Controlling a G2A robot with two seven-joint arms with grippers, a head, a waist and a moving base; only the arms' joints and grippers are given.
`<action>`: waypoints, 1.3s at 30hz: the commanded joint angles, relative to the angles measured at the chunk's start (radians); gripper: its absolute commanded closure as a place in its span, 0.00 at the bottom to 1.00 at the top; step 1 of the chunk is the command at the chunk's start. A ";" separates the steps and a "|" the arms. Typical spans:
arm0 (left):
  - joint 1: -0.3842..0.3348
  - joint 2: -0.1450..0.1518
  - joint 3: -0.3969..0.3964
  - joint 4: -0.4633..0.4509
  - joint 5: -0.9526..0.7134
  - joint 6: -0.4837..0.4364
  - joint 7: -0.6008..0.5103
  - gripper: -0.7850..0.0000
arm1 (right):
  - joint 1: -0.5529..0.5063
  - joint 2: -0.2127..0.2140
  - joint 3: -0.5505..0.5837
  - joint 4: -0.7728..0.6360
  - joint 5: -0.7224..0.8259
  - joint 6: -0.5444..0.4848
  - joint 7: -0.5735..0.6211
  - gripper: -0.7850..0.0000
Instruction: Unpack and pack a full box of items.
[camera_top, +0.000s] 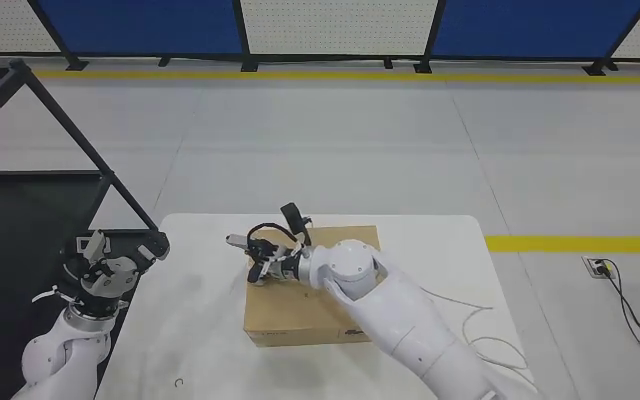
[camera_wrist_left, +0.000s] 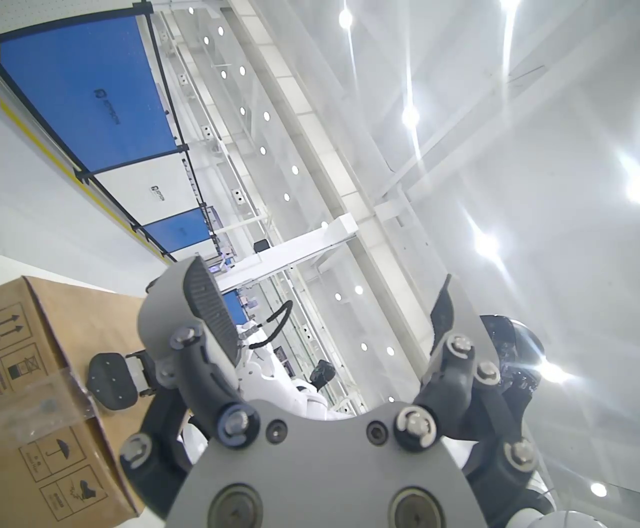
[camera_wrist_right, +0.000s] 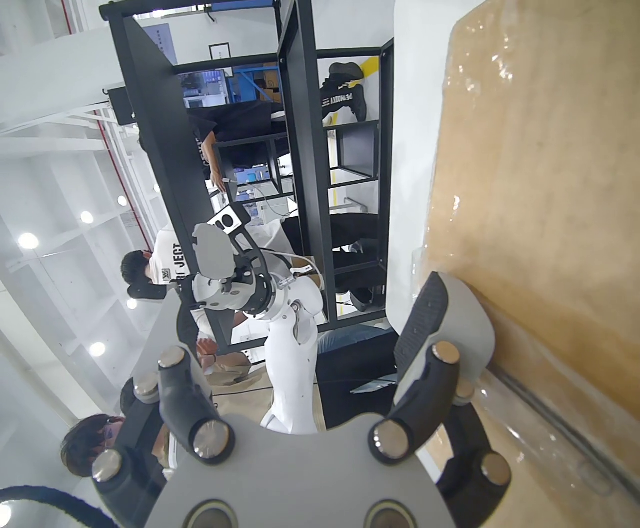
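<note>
Left gripper (camera_wrist_left: 325, 310) is nearest, just off the table's (camera_top: 200, 320) left edge. Its fingers are spread wide with nothing in them. Cardboard box (camera_top: 290, 315) sits mid-table, flaps closed, clear tape on the seam. Right gripper (camera_wrist_right: 305, 320) is at the box's far-left top corner, also wide and empty. One finger (camera_wrist_right: 465, 315) is right by the taped top; contact unclear. Beyond the table: pale floor, yellow line (camera_top: 300, 74), blue panels (camera_top: 140, 25).

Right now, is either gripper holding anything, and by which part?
Nothing. The left gripper and right gripper are both open and empty; the right is by the box.
</note>
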 joint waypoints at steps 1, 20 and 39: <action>0.000 0.000 0.000 0.000 0.000 0.000 0.000 0.00 | 0.006 -0.007 0.002 0.028 0.000 -0.010 0.008 0.00; 0.000 0.000 0.000 0.000 0.000 0.000 0.000 0.00 | -0.096 0.044 0.125 -0.034 -0.098 -0.023 0.005 0.00; 0.000 0.000 0.000 0.000 0.000 0.000 0.000 0.00 | -0.403 0.175 0.380 -0.503 -0.310 0.151 -0.042 0.00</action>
